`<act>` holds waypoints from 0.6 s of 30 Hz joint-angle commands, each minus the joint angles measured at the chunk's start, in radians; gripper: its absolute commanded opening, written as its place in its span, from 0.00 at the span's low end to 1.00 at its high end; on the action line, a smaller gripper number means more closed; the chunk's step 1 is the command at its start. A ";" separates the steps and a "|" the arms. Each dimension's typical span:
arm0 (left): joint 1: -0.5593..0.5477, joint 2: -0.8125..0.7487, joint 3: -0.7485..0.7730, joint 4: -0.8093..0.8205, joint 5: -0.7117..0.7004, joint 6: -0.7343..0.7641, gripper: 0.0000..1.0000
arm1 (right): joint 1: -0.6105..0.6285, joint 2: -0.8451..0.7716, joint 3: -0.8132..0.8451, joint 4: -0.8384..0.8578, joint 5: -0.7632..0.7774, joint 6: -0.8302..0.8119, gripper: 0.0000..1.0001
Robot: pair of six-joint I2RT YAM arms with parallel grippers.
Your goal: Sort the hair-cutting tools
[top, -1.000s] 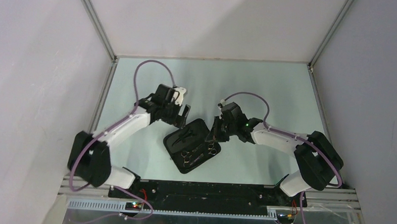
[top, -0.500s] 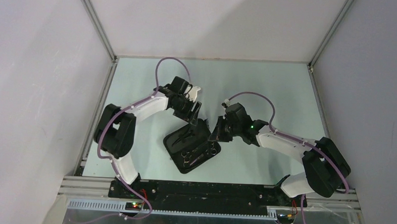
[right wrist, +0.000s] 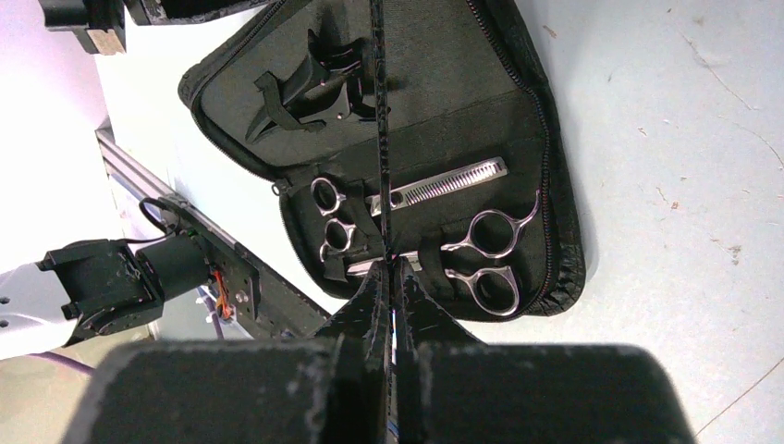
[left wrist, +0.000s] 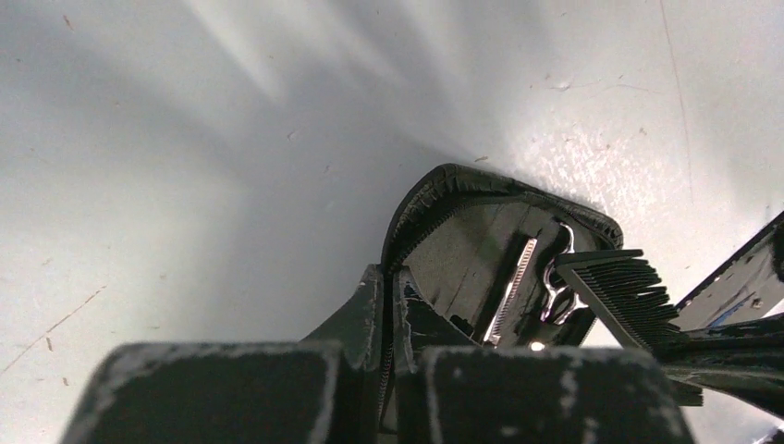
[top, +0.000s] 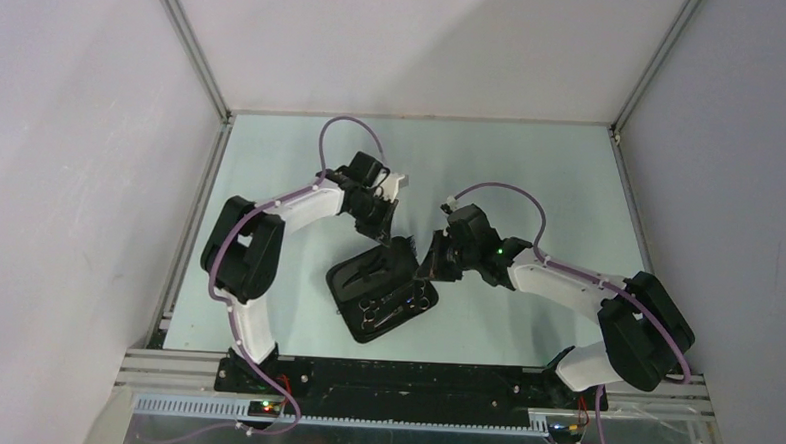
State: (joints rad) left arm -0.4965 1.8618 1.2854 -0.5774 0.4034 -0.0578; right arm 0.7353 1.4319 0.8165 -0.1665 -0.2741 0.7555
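The black zip case (top: pixel 349 280) lies open mid-table. Inside it, two silver scissors (right wrist: pixel 487 252) (right wrist: pixel 331 218) sit in loops, and black clips (right wrist: pixel 300 88) lie in the other half. My left gripper (left wrist: pixel 389 277) is shut on the case's zipped rim (left wrist: pixel 434 185) at its far edge. My right gripper (right wrist: pixel 393 268) is shut on the black comb (left wrist: pixel 621 294), which it holds edge-on over the open case (right wrist: pixel 444 102). In the top view the left gripper (top: pixel 388 234) and right gripper (top: pixel 430 265) stand close together at the case's far right corner.
The table (top: pixel 531 178) is pale green with metal rails along its left and right sides. White walls close it in behind and beside. The arm bases and a black front rail (top: pixel 412 378) run along the near edge.
My left arm swung right to the case's far edge, and its gripper went from open to shut on the rim. The right gripper, with the comb, barely moved.
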 commanded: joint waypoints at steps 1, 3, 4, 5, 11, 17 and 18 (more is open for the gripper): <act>-0.006 -0.063 0.009 0.065 -0.048 -0.099 0.01 | -0.010 -0.028 0.000 0.017 0.014 -0.004 0.00; 0.009 -0.098 -0.012 0.087 -0.116 -0.181 0.00 | -0.016 -0.029 0.000 0.019 0.017 -0.002 0.00; 0.026 -0.109 -0.038 0.110 -0.150 -0.215 0.00 | -0.018 -0.030 0.000 0.019 0.017 -0.002 0.00; 0.038 -0.139 -0.054 0.127 -0.161 -0.292 0.00 | -0.024 -0.031 0.000 0.023 0.019 0.002 0.00; 0.138 -0.324 -0.312 0.304 -0.249 -0.585 0.00 | -0.031 -0.025 0.002 0.066 0.027 0.015 0.00; 0.142 -0.481 -0.495 0.395 -0.285 -0.728 0.00 | -0.023 0.035 0.027 0.122 0.014 0.032 0.00; 0.141 -0.510 -0.514 0.400 -0.294 -0.757 0.00 | -0.018 0.053 0.035 0.132 0.005 0.036 0.00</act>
State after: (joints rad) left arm -0.3477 1.4574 0.8433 -0.2855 0.1612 -0.6495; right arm 0.7055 1.4410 0.8158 -0.1085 -0.2676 0.7715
